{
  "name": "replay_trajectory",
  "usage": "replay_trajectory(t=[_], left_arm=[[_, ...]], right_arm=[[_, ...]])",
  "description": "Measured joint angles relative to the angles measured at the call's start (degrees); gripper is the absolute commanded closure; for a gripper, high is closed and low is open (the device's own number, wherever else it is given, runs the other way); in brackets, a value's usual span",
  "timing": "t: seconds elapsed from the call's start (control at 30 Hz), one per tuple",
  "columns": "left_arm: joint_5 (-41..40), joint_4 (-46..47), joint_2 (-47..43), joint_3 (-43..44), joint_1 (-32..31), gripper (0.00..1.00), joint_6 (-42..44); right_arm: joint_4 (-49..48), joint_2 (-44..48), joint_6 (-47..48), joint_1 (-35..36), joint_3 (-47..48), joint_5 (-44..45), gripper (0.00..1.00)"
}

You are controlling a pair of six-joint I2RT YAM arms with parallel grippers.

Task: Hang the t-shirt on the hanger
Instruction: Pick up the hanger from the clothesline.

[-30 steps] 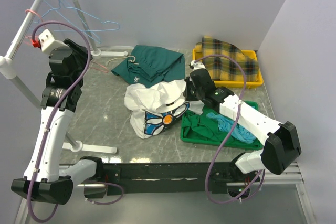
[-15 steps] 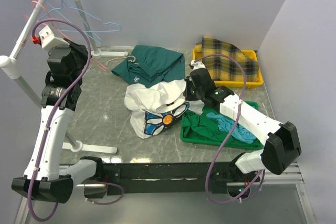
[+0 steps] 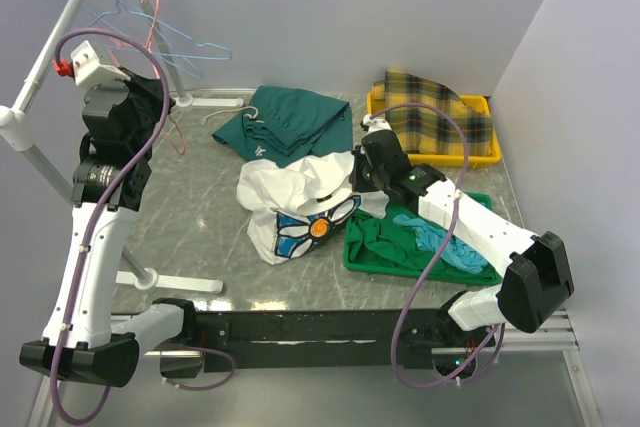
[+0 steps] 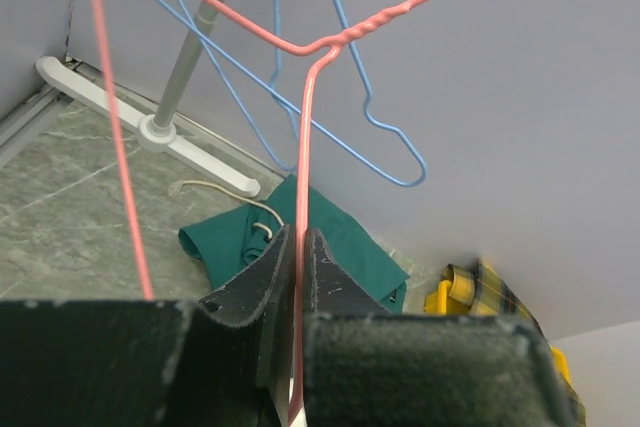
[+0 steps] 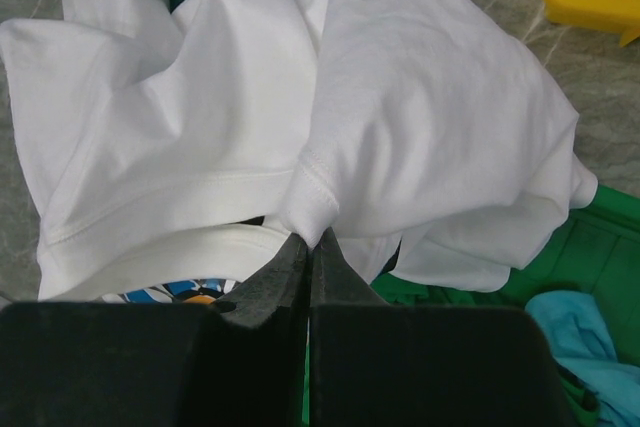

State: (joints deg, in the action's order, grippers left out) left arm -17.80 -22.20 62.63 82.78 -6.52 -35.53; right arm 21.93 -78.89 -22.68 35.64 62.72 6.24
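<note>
Standing nearly upright, the hanger (image 4: pixel 303 147) points hook upward.

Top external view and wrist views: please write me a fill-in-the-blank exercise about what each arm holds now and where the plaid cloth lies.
The left jaws are shut on the ____ hanger. The right jaws are shut on the ____ t-shirt. The plaid cloth lies in the ____ tray.
Missing words: pink; white; yellow.
</note>
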Motion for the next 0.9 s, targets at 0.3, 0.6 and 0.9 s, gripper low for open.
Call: replay_trajectory(t=[0.3, 0.6, 0.9], left_arm=[[0.1, -1.5, -4.3, -1.6, -2.3, 0.99, -0.8], [4.1, -2.8, -11.1, -7.7, -3.7, 0.99, -3.0], [9.9, -8.0, -19.7, -12.2, -4.1, 0.99, -2.6]], right_arm=[[0.0, -0.1, 0.0, 0.0, 0.0, -0.1, 1.00], [-0.1, -0.1, 0.0, 0.2, 0.0, -0.1, 1.00], [-0.1, -0.2, 0.0, 0.7, 0.0, 0.2, 1.00]])
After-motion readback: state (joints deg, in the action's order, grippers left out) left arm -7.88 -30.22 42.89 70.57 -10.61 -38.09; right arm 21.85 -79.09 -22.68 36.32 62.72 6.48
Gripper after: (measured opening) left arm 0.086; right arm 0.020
